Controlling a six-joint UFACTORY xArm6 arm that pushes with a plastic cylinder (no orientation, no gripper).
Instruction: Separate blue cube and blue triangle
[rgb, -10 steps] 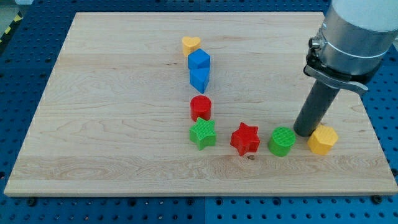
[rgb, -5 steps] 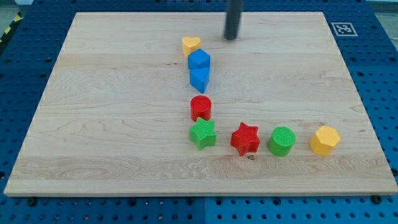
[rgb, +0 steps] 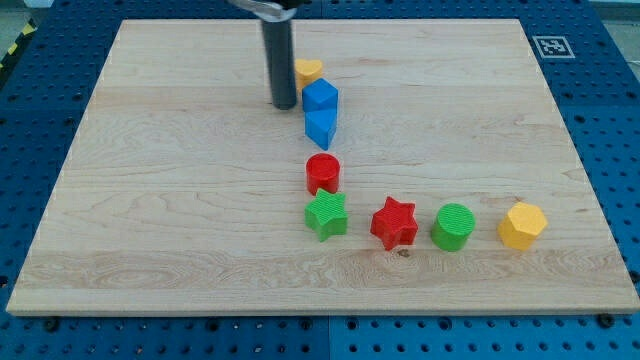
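The blue cube (rgb: 321, 97) sits near the view's top centre of the wooden board (rgb: 150, 200). The blue triangle (rgb: 320, 128) lies just below it, touching it. My tip (rgb: 284, 105) stands on the board just left of the blue cube, a small gap away, level with its lower half. The rod rises out of the view's top.
A yellow heart (rgb: 309, 70) sits just above the blue cube. Below the triangle are a red cylinder (rgb: 323, 173) and a green star (rgb: 326, 215). To the right run a red star (rgb: 394, 222), a green cylinder (rgb: 453, 226) and a yellow hexagon (rgb: 522, 224).
My tip has swung from beside the yellow hexagon at the view's lower right, past the top centre, to just left of the blue cube. No block has moved.
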